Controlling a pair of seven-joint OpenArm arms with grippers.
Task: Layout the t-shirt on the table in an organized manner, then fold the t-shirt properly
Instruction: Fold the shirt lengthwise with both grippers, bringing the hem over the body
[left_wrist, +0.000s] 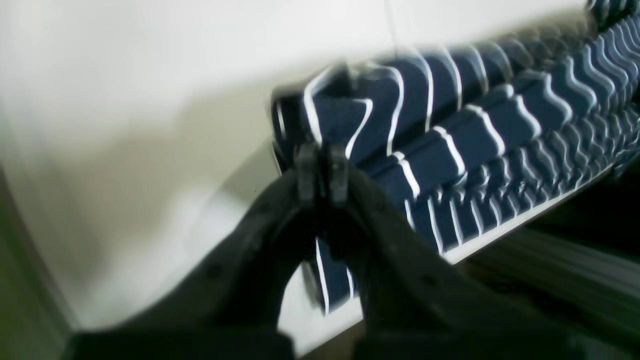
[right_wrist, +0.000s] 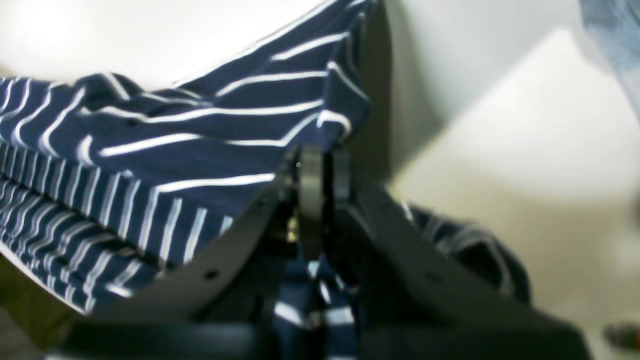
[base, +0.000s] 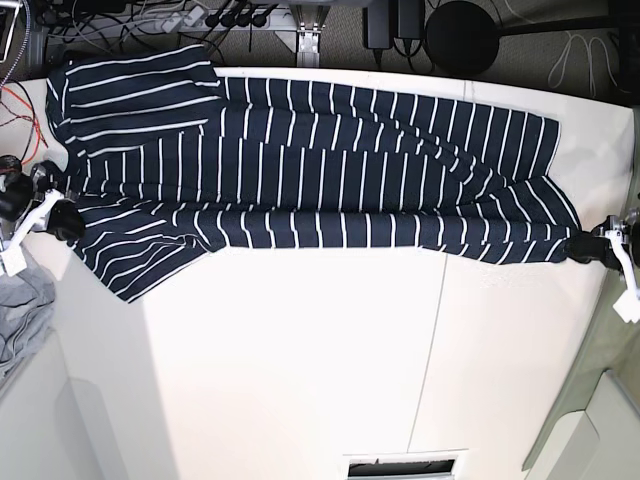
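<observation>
The dark navy t-shirt (base: 300, 170) with thin white stripes lies stretched sideways along the far part of the cream table (base: 300, 350). Its sleeves are at the view's left and its hem at the right. My right gripper (base: 68, 222) is at the table's left edge, shut on the shirt's shoulder. The right wrist view shows the fingers (right_wrist: 311, 180) pinching striped cloth (right_wrist: 200, 125). My left gripper (base: 585, 247) is at the right edge, shut on the hem corner. In the left wrist view (left_wrist: 322, 167) the cloth (left_wrist: 450, 125) runs away from it in folds.
A plain grey garment (base: 20, 310) hangs off the table's left side. Cables and power strips (base: 210, 15) and a black round base (base: 470, 30) lie beyond the far edge. A thin dark seam (base: 432, 330) crosses the tabletop. A slot (base: 405, 467) sits at the front edge.
</observation>
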